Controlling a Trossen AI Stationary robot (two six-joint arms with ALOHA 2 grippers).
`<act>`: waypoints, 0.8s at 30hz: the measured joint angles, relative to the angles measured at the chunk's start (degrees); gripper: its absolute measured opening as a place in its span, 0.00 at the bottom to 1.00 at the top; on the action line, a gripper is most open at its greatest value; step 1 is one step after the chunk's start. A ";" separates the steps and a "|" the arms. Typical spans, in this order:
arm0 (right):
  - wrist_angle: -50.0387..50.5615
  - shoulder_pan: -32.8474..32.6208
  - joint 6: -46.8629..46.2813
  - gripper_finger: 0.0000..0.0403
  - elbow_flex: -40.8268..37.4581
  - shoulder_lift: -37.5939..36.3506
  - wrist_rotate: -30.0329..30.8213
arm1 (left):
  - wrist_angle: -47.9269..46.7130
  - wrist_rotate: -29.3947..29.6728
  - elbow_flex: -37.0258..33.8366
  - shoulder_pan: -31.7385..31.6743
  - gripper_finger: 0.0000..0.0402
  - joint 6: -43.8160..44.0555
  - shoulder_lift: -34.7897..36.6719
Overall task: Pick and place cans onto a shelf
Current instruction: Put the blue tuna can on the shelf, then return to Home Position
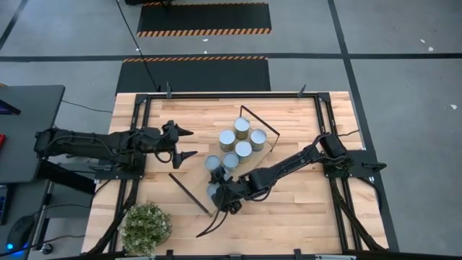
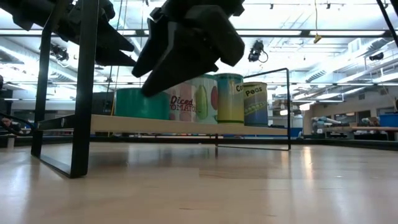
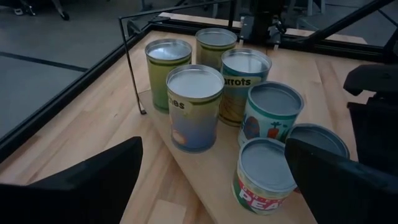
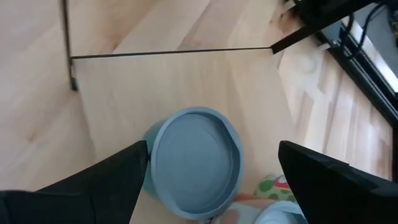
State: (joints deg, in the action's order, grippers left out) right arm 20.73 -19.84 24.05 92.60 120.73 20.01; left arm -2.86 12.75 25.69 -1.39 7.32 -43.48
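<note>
From above, you can see the light-wood shelf with thin black end frames (image 1: 261, 155) sitting diagonally mid-table, seven small silvery-topped tins (image 1: 242, 126) clustered on it. Your right gripper (image 1: 220, 204) hangs over the eighth can (image 1: 215, 191) at the near end, probably lining up its spot. Your left gripper (image 1: 185, 144) waits beside the shelf, fingers apart.

At table level, the labelled cans stand upright along the board, so nothing's tipped.

Left wrist shows the group packed close, leaving room at the end.

Right wrist shows wide-spread fingers straddling a pale blue lid (image 4: 193, 160) without touching it.
</note>
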 joint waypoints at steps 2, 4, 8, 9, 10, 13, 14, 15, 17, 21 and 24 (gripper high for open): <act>-0.39 0.12 0.02 0.91 0.00 0.00 0.49 | 0.01 0.00 0.00 0.00 1.00 0.01 0.00; -0.79 0.14 0.08 0.91 0.00 0.00 1.46 | 0.01 0.00 0.00 0.00 1.00 0.01 0.00; -1.14 0.15 0.18 0.91 0.00 -0.02 1.50 | 0.01 0.00 0.00 0.00 1.00 -0.01 0.00; -1.40 0.14 0.19 0.91 0.00 -0.02 1.50 | 0.01 0.00 0.00 0.00 1.00 0.00 0.00; -1.61 0.15 0.20 0.91 0.00 -0.02 1.46 | -0.01 -0.08 0.00 0.00 1.00 0.01 0.00; -1.54 0.06 0.93 0.91 0.00 -0.47 1.52 | -0.01 -1.21 0.00 0.00 1.00 0.01 0.00; -1.68 -0.10 1.30 0.91 0.00 -0.75 1.76 | 0.01 -1.50 0.00 0.00 1.00 -0.05 0.00; -1.05 -0.34 1.55 0.91 0.00 -1.36 2.45 | 0.01 -1.67 0.00 0.02 1.00 -0.39 0.00; 0.15 -0.74 1.67 0.91 -0.02 -2.70 3.74 | 0.58 -1.91 0.00 0.00 1.00 -1.85 0.00; 5.58 -1.59 -2.66 0.91 -0.02 -6.78 6.11 | 3.20 -1.92 0.13 -0.04 1.00 -4.80 0.63; 10.58 -2.44 -8.18 0.90 -0.29 -9.58 6.73 | 3.05 -1.35 0.09 -0.04 1.00 -5.40 1.05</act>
State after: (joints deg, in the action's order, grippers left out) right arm 31.31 -22.28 15.87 92.31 111.15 26.74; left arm 0.19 11.41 25.78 -1.43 1.92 -42.44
